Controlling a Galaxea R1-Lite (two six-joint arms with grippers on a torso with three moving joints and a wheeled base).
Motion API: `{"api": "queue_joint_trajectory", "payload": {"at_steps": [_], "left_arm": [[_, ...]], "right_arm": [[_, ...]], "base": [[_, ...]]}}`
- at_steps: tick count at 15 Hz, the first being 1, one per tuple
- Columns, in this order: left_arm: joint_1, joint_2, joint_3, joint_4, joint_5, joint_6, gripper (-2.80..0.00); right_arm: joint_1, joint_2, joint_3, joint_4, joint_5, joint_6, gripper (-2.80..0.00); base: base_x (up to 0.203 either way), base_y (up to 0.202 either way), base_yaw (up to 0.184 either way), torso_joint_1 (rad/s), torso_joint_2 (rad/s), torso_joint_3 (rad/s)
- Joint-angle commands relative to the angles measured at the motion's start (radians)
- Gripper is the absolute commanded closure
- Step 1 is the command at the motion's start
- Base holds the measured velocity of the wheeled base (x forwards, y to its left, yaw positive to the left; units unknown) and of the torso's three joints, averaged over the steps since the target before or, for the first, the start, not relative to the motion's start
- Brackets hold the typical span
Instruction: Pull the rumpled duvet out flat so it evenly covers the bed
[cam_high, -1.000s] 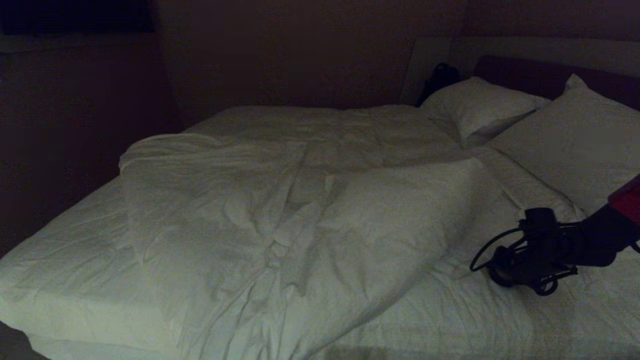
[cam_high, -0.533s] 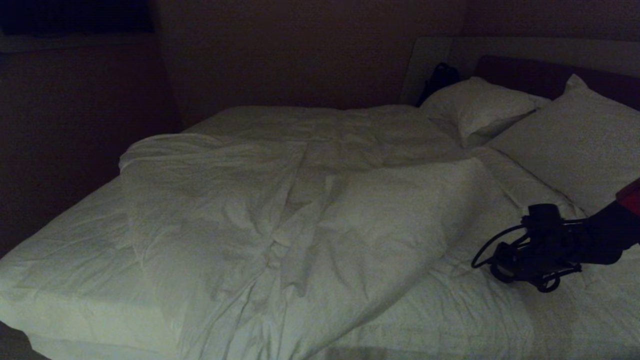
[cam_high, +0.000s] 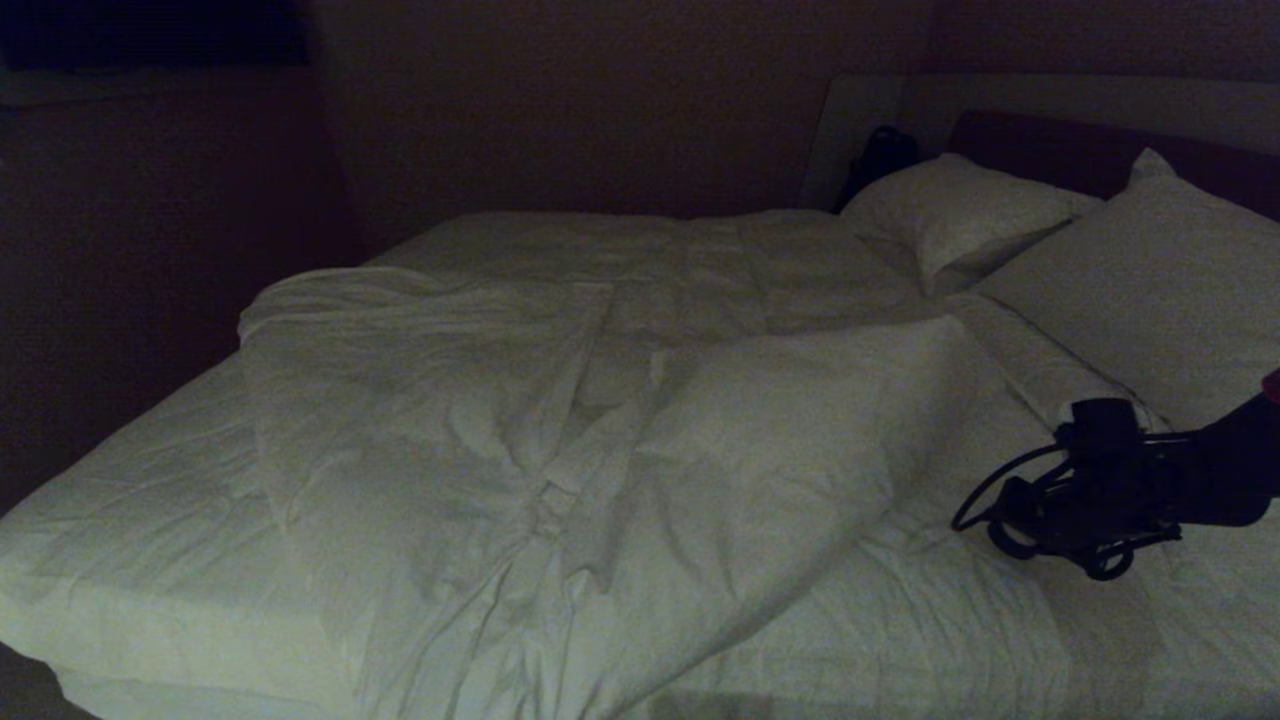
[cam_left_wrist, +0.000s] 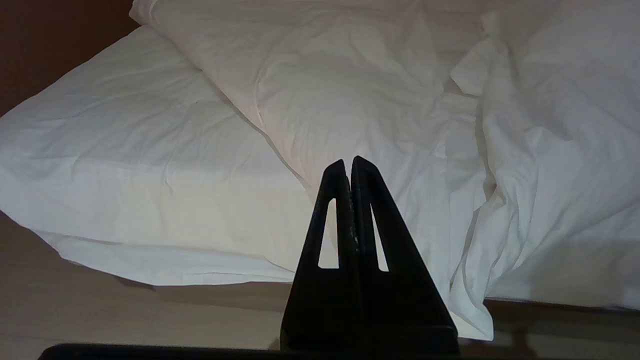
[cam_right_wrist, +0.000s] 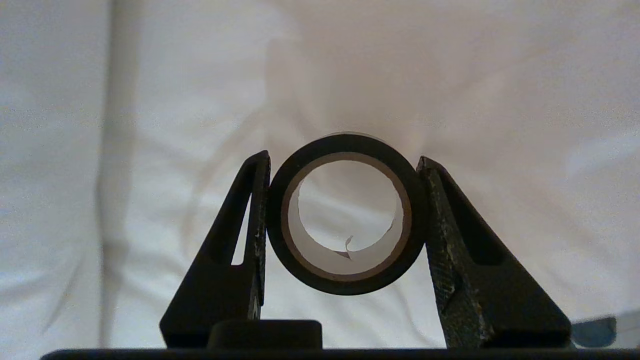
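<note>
The white duvet (cam_high: 560, 440) lies rumpled in a creased heap across the middle of the bed (cam_high: 130, 520), with bare sheet to its left. My right gripper (cam_high: 1012, 528) hovers low over the bedding at the right, near the pillows. In the right wrist view that gripper (cam_right_wrist: 342, 160) is shut on a black tape roll (cam_right_wrist: 345, 280) held between its fingers, with white fabric below. The left gripper (cam_left_wrist: 348, 162) is shut and empty. It points at the duvet (cam_left_wrist: 350, 90) hanging over the bed's near edge.
Two white pillows (cam_high: 960, 210) (cam_high: 1160, 280) lean against the dark headboard (cam_high: 1080, 150). A dark object (cam_high: 880, 150) sits beside the far pillow. Pale floor (cam_left_wrist: 100, 315) runs along the bed's near side, and dark walls stand to the left and behind.
My right gripper, still holding the tape roll, has risen slightly. The duvet has not moved.
</note>
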Motion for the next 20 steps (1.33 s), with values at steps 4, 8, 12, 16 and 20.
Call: {"api": "queue_joint_trajectory", "payload": {"at_steps": [4, 8, 12, 16, 20], "left_arm": [[0.000, 0.000, 0.000, 0.000, -0.001, 0.000, 0.00], [0.000, 0.000, 0.000, 0.000, -0.001, 0.000, 0.00], [0.000, 0.000, 0.000, 0.000, -0.001, 0.000, 0.00], [0.000, 0.000, 0.000, 0.000, -0.001, 0.000, 0.00], [0.000, 0.000, 0.000, 0.000, 0.001, 0.000, 0.00]], "right_arm": [[0.000, -0.072, 0.034, -0.008, 0.002, 0.001, 0.00], [0.000, -0.124, 0.073, -0.009, -0.007, 0.000, 0.00], [0.000, -0.171, 0.104, -0.009, -0.013, -0.001, 0.00], [0.000, -0.212, 0.140, -0.009, -0.052, 0.001, 0.00], [-0.003, -0.224, 0.159, -0.009, -0.051, 0.003, 0.00]], "base": [[0.000, 0.000, 0.000, 0.000, 0.00, 0.000], [0.000, 0.000, 0.000, 0.000, 0.00, 0.000], [0.000, 0.000, 0.000, 0.000, 0.00, 0.000], [0.000, 0.000, 0.000, 0.000, 0.00, 0.000], [0.000, 0.000, 0.000, 0.000, 0.00, 0.000]]}}
